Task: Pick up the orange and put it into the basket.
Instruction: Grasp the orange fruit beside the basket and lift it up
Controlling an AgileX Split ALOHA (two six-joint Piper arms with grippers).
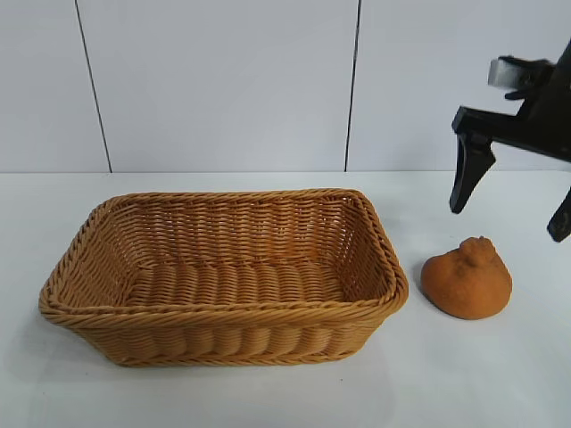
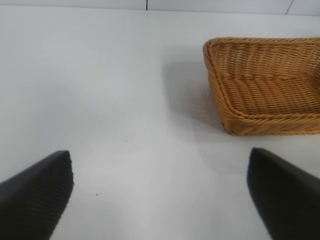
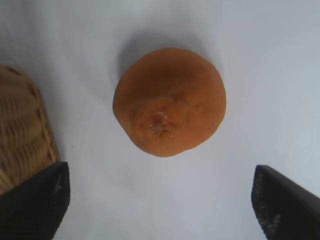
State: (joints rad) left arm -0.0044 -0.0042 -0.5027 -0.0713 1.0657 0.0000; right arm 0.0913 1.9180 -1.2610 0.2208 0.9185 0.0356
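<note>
The right gripper [image 1: 510, 212] hangs above the orange with its jaws spread wide and nothing between them, pointing nearly straight down. The left gripper [image 2: 160, 192] is also wide open and empty; it is parked apart from the work, looking over bare table toward one corner of the basket.

The table [image 1: 500, 374] is the largest surface, white and flat, with free room all around the fruit except on the basket side. The basket [image 1: 223, 308] stands in the middle, empty, with sloping woven walls and a braided rim that rises above the fruit's top. I judge that the carry must lift over this rim before moving across.

The orange [image 1: 467, 278] lies on the table just beside the basket's right end, not touching it. It looks light, matte and somewhat lumpy, so probably not slippery, and maybe a little soft. The puckered knob [image 3: 159, 123] on top gives poor hold; I think the rounded flanks at the widest part are better, with moderate squeeze.
</note>
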